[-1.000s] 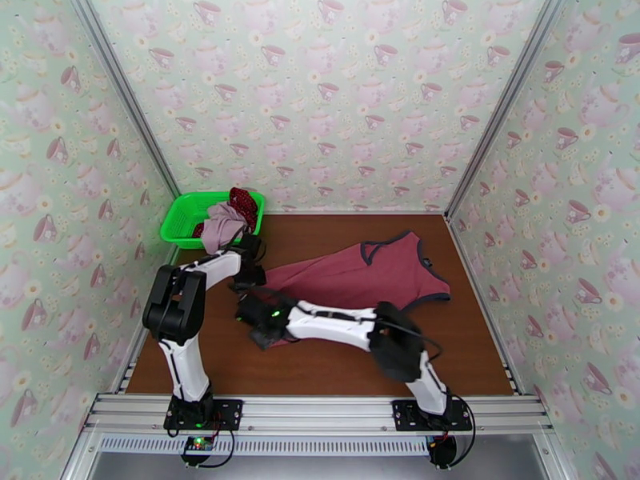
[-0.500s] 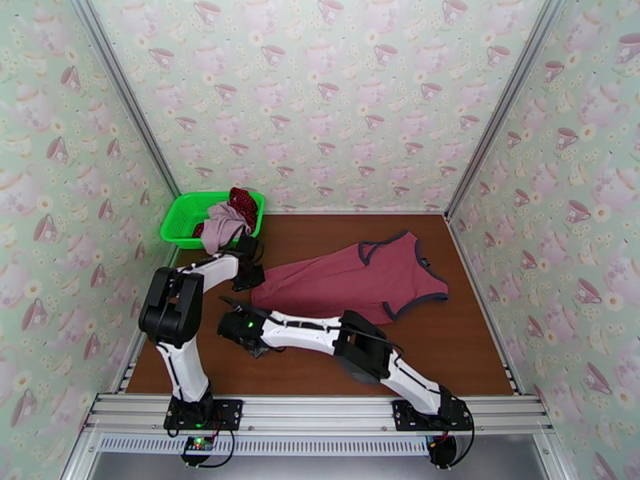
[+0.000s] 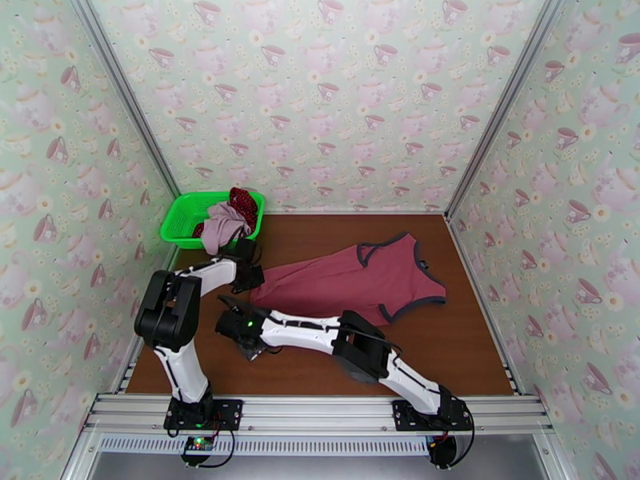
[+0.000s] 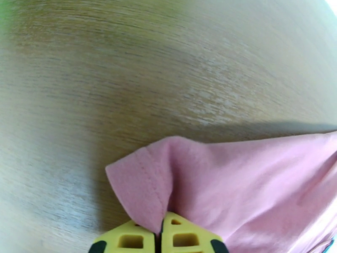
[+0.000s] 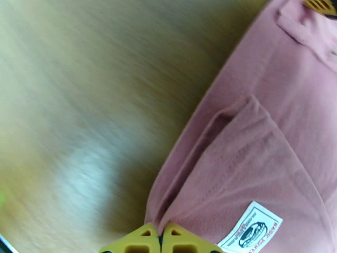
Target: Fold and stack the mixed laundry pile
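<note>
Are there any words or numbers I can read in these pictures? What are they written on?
White sewn-in label on the dusty-red tank top: a dark oval logo and a line of reddish print that reads "BASIC POWE…".
Teacup wallpaper: pictures, no words.
Nothing else carries readable text.

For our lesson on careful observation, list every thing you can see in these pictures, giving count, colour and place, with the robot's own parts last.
dusty-red tank top with dark trim: one, dusty red, spread mid-table
sewn-in label: one, white with dark print, on the tank top
plastic mesh basket: one, bright green, table's far-left corner
pale mauve-pink garment: one, draped over the basket's near rim
dark-red white-dotted cloth: one, at the basket's right end
wooden table: one, brown
robot arms: two, white and black, near edge
left gripper: yellow fingertips, shut on the tank top's hem
right gripper: yellow fingertips, shut on the tank top's edge
</note>
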Available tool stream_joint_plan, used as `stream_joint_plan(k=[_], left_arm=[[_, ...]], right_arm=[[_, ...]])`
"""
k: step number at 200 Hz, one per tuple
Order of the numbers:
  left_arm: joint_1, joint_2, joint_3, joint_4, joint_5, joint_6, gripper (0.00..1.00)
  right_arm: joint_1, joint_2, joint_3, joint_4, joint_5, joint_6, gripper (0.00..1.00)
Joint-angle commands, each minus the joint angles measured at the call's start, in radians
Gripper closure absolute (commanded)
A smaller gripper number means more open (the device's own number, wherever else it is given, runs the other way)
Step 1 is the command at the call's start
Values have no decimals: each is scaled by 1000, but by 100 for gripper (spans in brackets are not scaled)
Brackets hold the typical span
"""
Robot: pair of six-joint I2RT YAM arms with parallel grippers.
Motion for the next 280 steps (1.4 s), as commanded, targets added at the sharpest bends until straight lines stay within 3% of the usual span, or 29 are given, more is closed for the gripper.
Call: stream_joint_plan(k=[1, 51, 86, 120, 156, 201, 238, 280], left_arm=[[0, 17, -82, -4, 122, -35, 100], [48, -210, -155, -143, 65, -63, 100], [24, -290, -64, -241, 85, -43, 100], [-99, -285, 107, -366, 68, -15, 100], [-246, -157, 333, -458, 30, -5, 100], [-380, 141, 673, -572, -32, 4, 100], [-430, 352, 934, -674, -110, -9, 100], [-450, 525, 1150, -748, -137, -5, 100]], right_arm=[[16, 36, -20, 128, -242, -22, 100], [7, -86, -51, 272, -345, -28, 100], [-29, -270, -247, 349, -242, 13, 100], [-75, -518, -528, 397, -104, 64, 100], [-118, -735, -759, 349, 22, 100, 100], [-177, -899, -980, 319, 120, 162, 100], [-236, -972, -1094, 264, 217, 190, 100], [-309, -989, -1181, 282, 233, 179, 100]])
